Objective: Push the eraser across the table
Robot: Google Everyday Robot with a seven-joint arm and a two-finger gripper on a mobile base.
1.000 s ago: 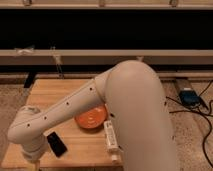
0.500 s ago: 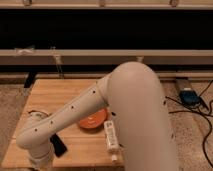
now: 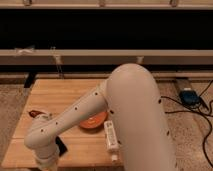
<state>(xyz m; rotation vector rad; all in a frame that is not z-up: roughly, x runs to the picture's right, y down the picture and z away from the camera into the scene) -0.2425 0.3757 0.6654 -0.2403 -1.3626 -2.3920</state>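
At the front-left of the pale butcher-block wooden table (image 3: 60, 92), the robot's gripper (image 3: 46, 161) hangs with jaws shut on nothing visible, at seven o'clock of, and just beside, the small flat black rectangular eraser (image 3: 61, 146). The eraser looks light, stiff and prone to pivot, so I would press its broad left side, not grip it. Since a second ago the jaws have closed and the gripper has dropped nearer; the eraser has barely shifted.
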